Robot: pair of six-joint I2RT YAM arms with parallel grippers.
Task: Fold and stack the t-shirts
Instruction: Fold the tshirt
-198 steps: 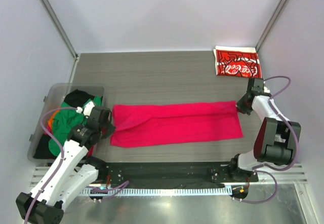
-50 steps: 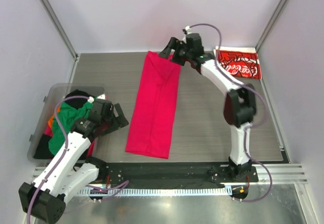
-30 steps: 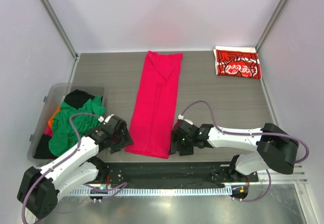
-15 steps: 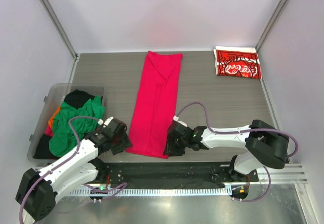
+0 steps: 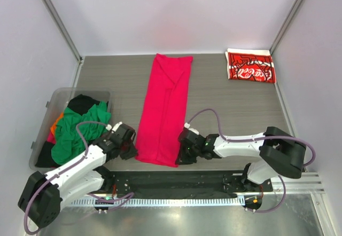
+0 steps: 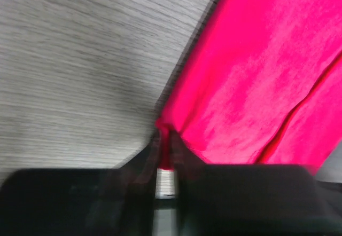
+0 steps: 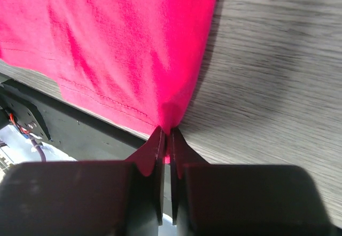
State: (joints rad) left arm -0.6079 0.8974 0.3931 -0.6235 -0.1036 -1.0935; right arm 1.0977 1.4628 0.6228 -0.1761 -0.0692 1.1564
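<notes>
Grippers (image 6: 166, 139) (image 7: 166, 135) tighter — pink tee (image 5: 163, 113) corners between jaws.

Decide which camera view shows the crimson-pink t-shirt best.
Top external: the crimson-pink t-shirt lies there full length, a long folded strip. The left wrist view shows only a near corner pinched in the left gripper; the right wrist view, only the other near corner in the right gripper.

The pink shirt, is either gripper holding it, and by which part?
Both hold it. The left gripper pinches the pink shirt at its left edge by the near hem; the right gripper pinches the near right corner.
</notes>
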